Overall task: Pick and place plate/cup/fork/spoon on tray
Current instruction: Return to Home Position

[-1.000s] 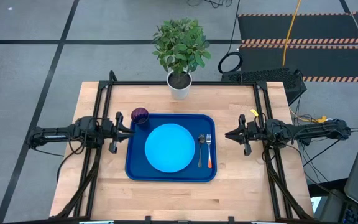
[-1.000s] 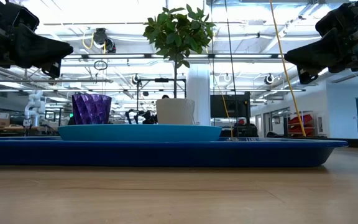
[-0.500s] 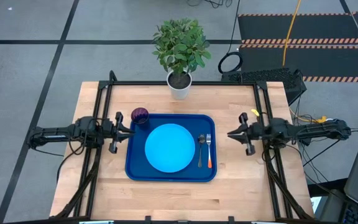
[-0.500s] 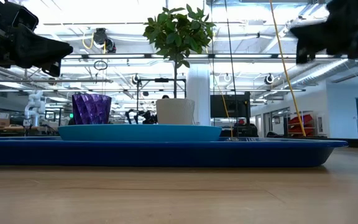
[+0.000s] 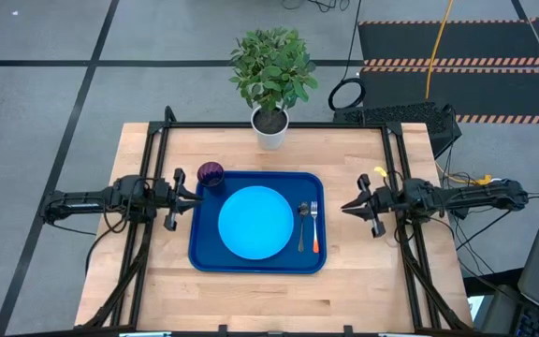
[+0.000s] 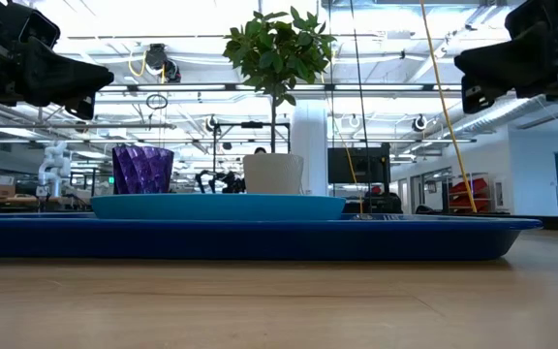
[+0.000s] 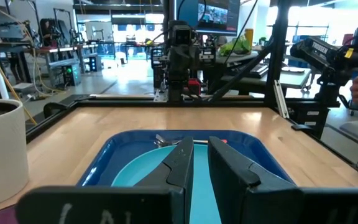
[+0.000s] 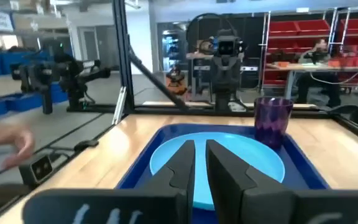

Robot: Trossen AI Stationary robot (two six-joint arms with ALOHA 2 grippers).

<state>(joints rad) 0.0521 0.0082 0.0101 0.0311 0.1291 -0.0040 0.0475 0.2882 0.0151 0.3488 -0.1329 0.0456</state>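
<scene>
The dark blue tray lies in the middle of the table. On it rest the light-blue plate, the purple cup upright in its far left corner, and the spoon and the orange-handled fork side by side at its right. My left gripper hovers level at the tray's left edge, above the table, shut and holding nothing. My right gripper hovers level just off the tray's right edge, also shut and holding nothing. Both point at the tray.
A green plant in a white pot stands at the table's far edge. Black frame rails run along the left and right sides. A person's hand shows beyond the table's edge in the right wrist view.
My right gripper has tipped and rolled a little at the wrist and stands slightly higher than before, without leaving its place beside the tray's right edge. The things on the tray have not moved.
</scene>
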